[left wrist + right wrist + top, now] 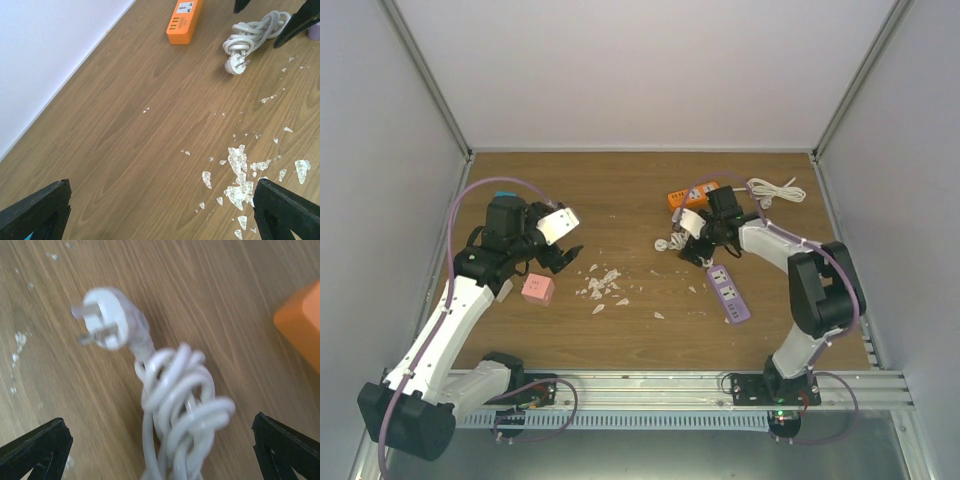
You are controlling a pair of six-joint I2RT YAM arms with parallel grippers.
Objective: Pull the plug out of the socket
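A: Between the right gripper's (160, 442) 2 black fingertips (35, 447), what is there?

B: Nothing in its grasp. The jaws stand wide apart, and the white plug (107, 320) lies on the wooden table (110, 130) just below them, its flat metal pins bare and pointing sideways.

A: So it sits in no socket?

B: None that I can see. Its coiled white cable (180, 400) trails from it in a loose bundle. The orange power strip (184, 20) is just beside that bundle, and the purple power strip (728, 290) lies on the other side, nearer the arm's base. I judge the pull itself to be done.

A: If it needed picking up, how would it handle?

B: Light, I think. The plug body looks like hard, smooth moulded plastic, so it may slip under a shallow pinch. The cable looks soft and springy, and a grip there would let the plug dangle and swing.

A: Where to hold it, then?

B: Across the 2 flat sides of the body, behind the pins, never on the pins or the cord.

A: And the left gripper (160, 210)?

B: Also wide open and holding nothing, well apart from the plug, above scattered white flakes (237, 175) and near a pink cube (537, 289).
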